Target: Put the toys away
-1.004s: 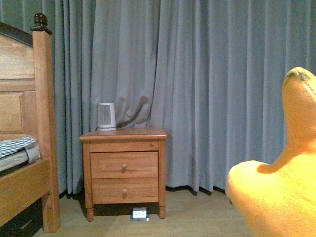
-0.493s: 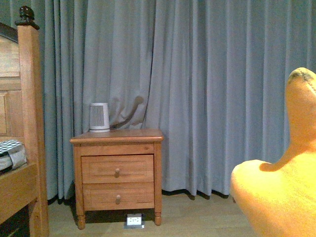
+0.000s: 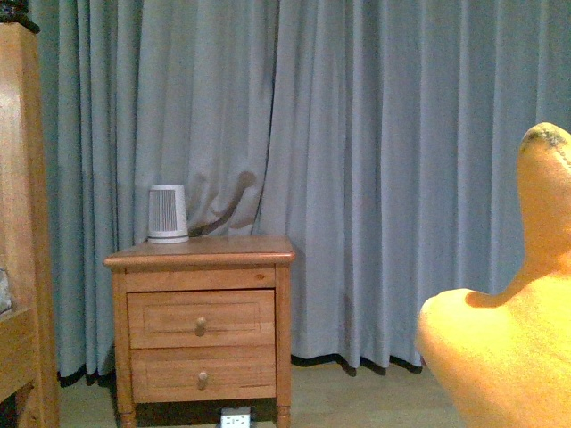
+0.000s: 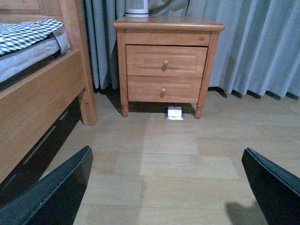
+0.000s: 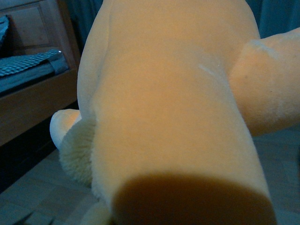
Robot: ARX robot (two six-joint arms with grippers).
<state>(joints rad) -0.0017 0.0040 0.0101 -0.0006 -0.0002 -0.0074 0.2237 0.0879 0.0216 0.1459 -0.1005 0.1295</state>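
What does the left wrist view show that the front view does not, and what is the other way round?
Only the left wrist view: the checkered bedding, a wide stretch of wooden floor, and the left tool, open with nothing between its fingers. Only the front view: the orange-yellow plush toy at the right edge, and the whole white ribbed device, cut off in the wrist view. Both: the two-drawer nightstand, the grey-blue curtain, the wooden bed frame and the white socket box under the nightstand.

Dim indoor light, bluish cast, plush toy (image 5: 178, 117) blurred close up, dark shadow beneath nightstand (image 4: 166, 61)
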